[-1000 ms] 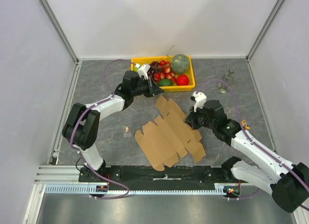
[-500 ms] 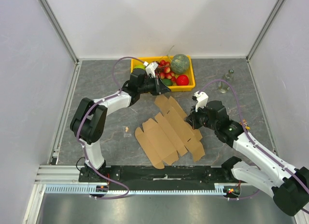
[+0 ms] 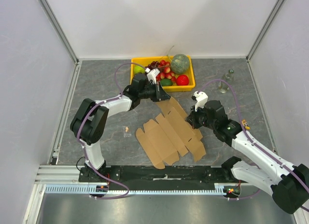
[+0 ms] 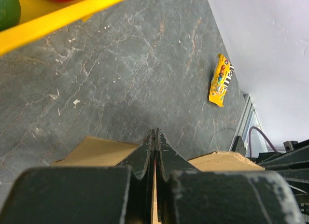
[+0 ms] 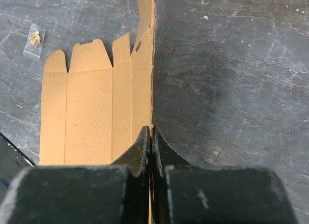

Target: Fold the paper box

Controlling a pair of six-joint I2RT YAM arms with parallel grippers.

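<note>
**newbie:** where's the flat brown corrugated-cardboard paper box (image 3: 166,137) at?

**op:** near-middle of the grey stone-look table (image 3: 113,147), lying slantwise. Right gripper (image 3: 189,121) is clamped tight on its right edge. Farther back, left gripper (image 3: 164,95) is pinched closed on the far flap. Neither's nearer, both touch it.

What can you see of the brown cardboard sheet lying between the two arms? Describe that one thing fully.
The paper box is an unfolded sheet of plain brown cardboard, die-cut with creased panels and rounded flaps. It lies mostly flat and diagonal on the grey table, its far end close to the yellow crate. The left gripper appears to pinch its far flap and the right gripper its right edge, both shut.
</note>
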